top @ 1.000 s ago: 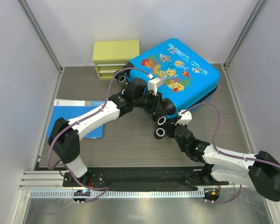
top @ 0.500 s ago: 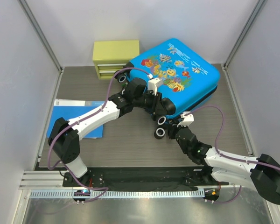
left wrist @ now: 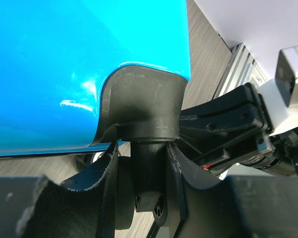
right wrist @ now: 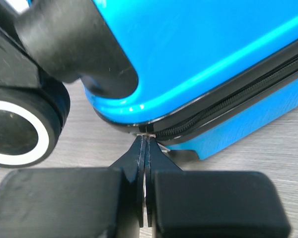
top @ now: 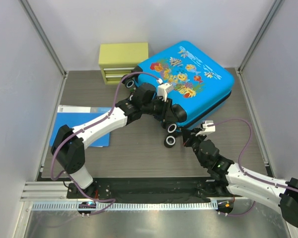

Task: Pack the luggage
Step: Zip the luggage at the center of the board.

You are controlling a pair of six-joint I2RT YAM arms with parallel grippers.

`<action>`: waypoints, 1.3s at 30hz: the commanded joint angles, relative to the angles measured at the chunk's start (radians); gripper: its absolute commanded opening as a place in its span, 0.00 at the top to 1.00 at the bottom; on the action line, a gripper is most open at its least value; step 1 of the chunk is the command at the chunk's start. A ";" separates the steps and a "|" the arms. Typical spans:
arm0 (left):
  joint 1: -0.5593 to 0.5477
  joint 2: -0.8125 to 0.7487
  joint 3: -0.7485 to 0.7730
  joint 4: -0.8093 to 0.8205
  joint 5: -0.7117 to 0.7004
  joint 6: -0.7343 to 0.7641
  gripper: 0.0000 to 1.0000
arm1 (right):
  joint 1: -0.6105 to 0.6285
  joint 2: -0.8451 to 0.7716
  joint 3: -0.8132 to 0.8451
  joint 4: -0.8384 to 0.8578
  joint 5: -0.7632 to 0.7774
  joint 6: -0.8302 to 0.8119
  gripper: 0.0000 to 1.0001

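The luggage lies closed at the back right, bright blue with a fish print; its shell fills the left wrist view and the right wrist view. My left gripper is shut on the black wheel post at its near corner, one finger on each side. My right gripper sits at the same corner, to the right of the two white-rimmed wheels. Its fingertips are pressed together on the small silver zipper pull at the end of the black zipper.
A yellow-green drawer box stands at the back left beside the luggage. A flat blue folder lies on the left, partly under my left arm. Grey walls close three sides, and a metal rail runs along the near edge.
My right gripper has closed its fingers and has risen and turned a little. The left arm and the luggage have not moved.
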 commanded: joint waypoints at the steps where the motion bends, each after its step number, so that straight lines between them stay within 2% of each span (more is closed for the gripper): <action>1: -0.007 -0.068 0.013 0.045 0.082 -0.014 1.00 | 0.000 -0.016 0.000 0.041 0.025 -0.034 0.99; 4: -0.005 -0.065 0.013 0.044 0.085 -0.009 1.00 | 0.000 0.004 0.015 0.031 -0.052 -0.086 0.97; 8: -0.007 -0.059 0.015 0.045 0.097 -0.006 1.00 | -0.022 0.045 0.075 -0.061 -0.153 -0.124 0.62; 9: -0.007 -0.057 0.016 0.045 0.097 -0.006 1.00 | -0.045 0.052 0.077 -0.065 -0.214 -0.126 0.59; 12: -0.007 -0.060 0.016 0.045 0.099 -0.002 1.00 | -0.071 0.062 0.063 -0.041 -0.261 -0.137 0.51; 22: -0.007 -0.063 0.018 0.042 0.097 0.001 1.00 | -0.187 0.127 0.052 0.057 -0.426 -0.167 0.47; 27: -0.007 -0.062 0.018 0.041 0.097 0.003 1.00 | -0.192 0.185 0.043 0.134 -0.484 -0.175 0.47; 33: -0.007 -0.060 0.018 0.041 0.097 0.003 1.00 | -0.192 0.220 0.021 0.231 -0.503 -0.181 0.47; 39: -0.007 -0.059 0.018 0.042 0.097 0.003 1.00 | -0.192 0.184 -0.009 0.295 -0.495 -0.175 0.45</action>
